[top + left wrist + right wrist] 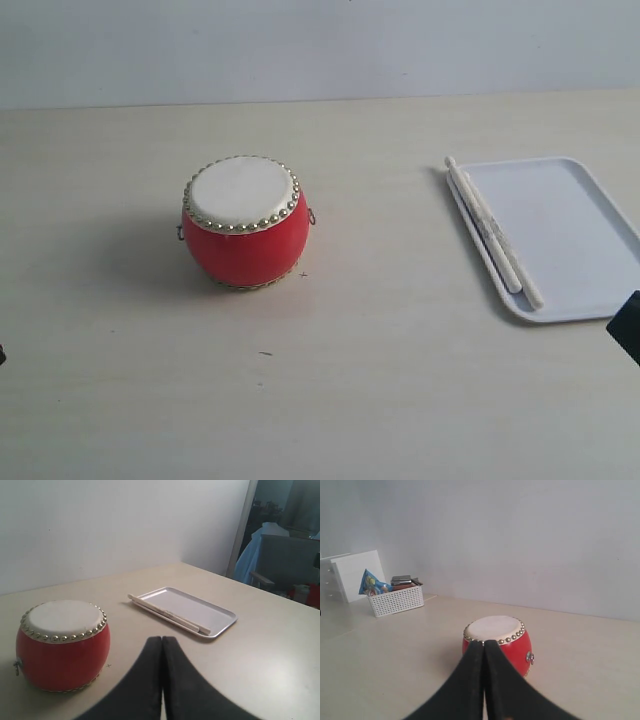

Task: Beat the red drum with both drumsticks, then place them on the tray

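The red drum [243, 222] stands upright on the table left of centre, its cream skin ringed with gold studs; it also shows in the left wrist view [62, 645] and the right wrist view [500, 641]. Both drumsticks [492, 233] lie side by side along the left rim of the white tray [565, 236] at the right, seen too as drumsticks [169, 614] on the tray [200, 611]. My left gripper [162, 639] is shut and empty, back from the drum. My right gripper [484, 642] is shut and empty, its dark edge [627, 327] at the tray's near right corner.
A white lattice basket [396, 600] holding a blue packet and dark items stands beside a white box [355, 574] at the table's far end. Past the table's edge in the left wrist view are a doorway and clutter [285, 555].
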You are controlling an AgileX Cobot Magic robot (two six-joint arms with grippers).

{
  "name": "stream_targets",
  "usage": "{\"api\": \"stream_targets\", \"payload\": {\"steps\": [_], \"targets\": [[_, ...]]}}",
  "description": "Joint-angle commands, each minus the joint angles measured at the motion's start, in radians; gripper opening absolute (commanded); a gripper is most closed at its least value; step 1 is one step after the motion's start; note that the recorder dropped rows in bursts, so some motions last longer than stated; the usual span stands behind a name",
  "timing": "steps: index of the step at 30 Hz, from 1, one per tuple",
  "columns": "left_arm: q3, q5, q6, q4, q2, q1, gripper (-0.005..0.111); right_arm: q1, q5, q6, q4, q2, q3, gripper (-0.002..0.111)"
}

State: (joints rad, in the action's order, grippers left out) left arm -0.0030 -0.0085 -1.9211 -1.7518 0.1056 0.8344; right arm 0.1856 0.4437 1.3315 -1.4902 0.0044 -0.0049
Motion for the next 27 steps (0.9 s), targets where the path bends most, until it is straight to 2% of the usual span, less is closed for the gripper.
{"api": "stream_targets", "payload": {"steps": [1,18,19,20,21,23,24,26,27], "targets": [[0.003,-0.005,0.001,0.007,-0.002,0.002,0.0,0.0,-0.001,-0.002,0.008,-0.004,0.005,0.0],[0.003,-0.003,0.009,0.007,-0.002,0.002,0.0,0.0,-0.001,-0.002,0.008,-0.004,0.005,0.0],[0.0,-0.001,0.037,0.051,-0.002,0.002,0.0,0.0,-0.001,-0.002,0.008,-0.004,0.005,0.0],[-0.016,0.009,0.103,0.138,-0.002,0.002,0.0,0.0,-0.001,-0.002,0.008,-0.004,0.005,0.0],[-0.034,0.022,0.253,0.293,-0.002,0.002,0.0,0.0,-0.001,-0.002,0.008,-0.004,0.005,0.0],[-0.055,0.04,0.721,0.632,-0.002,0.002,0.0,0.0,-0.001,-0.002,0.008,-0.004,0.005,0.0],[-0.062,0.049,1.001,0.909,-0.002,0.002,0.0,0.0,-0.001,-0.002,0.008,-0.004,0.005,0.0],[-0.06,0.064,1.501,1.372,-0.002,0.002,0.0,0.0,-0.001,-0.002,0.008,-0.004,0.005,0.0],[-0.055,0.075,1.67,1.528,-0.002,0.002,0.0,0.0,-0.001,-0.002,0.008,-0.004,0.005,0.0]]}}
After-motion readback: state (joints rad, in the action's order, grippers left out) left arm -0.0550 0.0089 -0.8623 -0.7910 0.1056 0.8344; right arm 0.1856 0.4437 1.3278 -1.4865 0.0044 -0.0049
